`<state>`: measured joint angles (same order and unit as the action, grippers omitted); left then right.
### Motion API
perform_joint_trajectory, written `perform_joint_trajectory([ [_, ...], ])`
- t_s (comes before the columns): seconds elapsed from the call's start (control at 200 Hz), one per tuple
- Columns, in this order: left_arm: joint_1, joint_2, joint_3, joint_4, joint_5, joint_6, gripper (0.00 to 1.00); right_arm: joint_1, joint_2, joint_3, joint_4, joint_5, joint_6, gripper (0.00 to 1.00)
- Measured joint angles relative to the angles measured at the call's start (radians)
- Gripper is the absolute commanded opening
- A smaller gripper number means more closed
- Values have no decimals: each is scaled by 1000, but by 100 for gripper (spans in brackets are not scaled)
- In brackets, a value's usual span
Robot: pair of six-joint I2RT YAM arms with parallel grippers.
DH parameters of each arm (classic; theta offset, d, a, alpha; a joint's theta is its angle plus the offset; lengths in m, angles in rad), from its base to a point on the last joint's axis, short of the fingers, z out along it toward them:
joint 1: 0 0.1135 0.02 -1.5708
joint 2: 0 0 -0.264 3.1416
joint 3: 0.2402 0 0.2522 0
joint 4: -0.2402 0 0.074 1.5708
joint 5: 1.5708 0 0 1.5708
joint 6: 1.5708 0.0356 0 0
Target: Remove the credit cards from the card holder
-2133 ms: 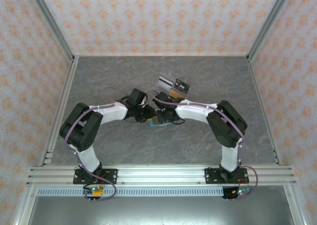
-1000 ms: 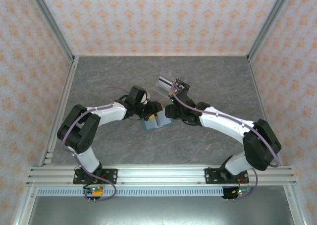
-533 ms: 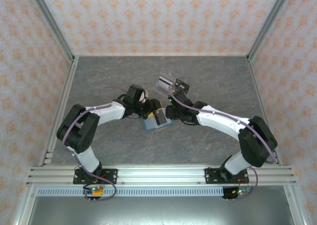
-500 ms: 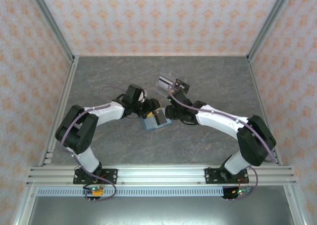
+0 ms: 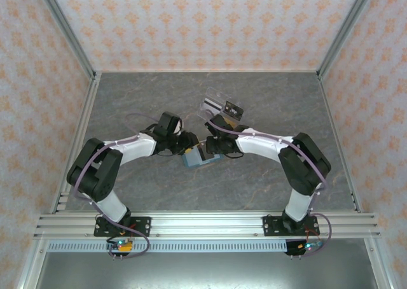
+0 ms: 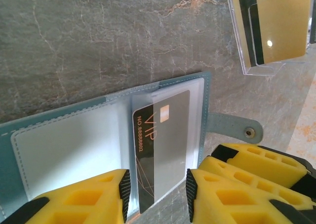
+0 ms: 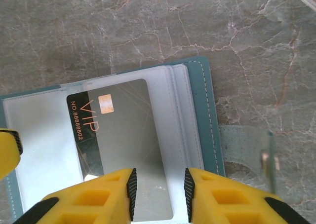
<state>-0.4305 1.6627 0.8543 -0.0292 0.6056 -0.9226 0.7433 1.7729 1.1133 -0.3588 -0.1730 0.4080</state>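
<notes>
The teal card holder (image 5: 196,160) lies open on the grey table, its clear sleeves (image 6: 64,145) facing up. A dark and silver VIP card (image 6: 165,140) sits in the right-hand sleeve, and its lower end pokes out. My left gripper (image 6: 158,194) is open, low over the holder, with its pads either side of that card end. My right gripper (image 7: 159,194) is open too. One of its pads is over the card (image 7: 118,135), the other over the sleeve edge by the teal cover (image 7: 207,115). In the top view the left gripper (image 5: 191,144) and right gripper (image 5: 208,148) meet over the holder.
A clear plastic piece (image 5: 221,107) with a gold card (image 6: 276,26) inside lies just beyond the holder. The holder's snap strap (image 6: 232,128) sticks out to one side. A yellow finger (image 6: 261,162) of the right gripper crowds close beside the left gripper. Patterned walls ring the table.
Both grippers have widened their jaws slightly and risen a little over the open holder. The right arm's elbow has folded in toward the middle. The holder has stayed in place.
</notes>
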Motion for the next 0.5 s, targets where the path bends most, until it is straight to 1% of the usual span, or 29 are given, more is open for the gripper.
perform_joint_trajectory([
  [0.14, -2, 42, 0, 13, 16, 0, 32, 0, 25, 14, -11, 0, 0, 34],
  [0.3, -2, 50, 0, 23, 18, 8, 29, 0, 54, 18, -18, -3, 0, 34],
  [0.5, -2, 55, -1, 47, 19, 27, 28, 0, 65, 27, -23, -11, 0, 32],
])
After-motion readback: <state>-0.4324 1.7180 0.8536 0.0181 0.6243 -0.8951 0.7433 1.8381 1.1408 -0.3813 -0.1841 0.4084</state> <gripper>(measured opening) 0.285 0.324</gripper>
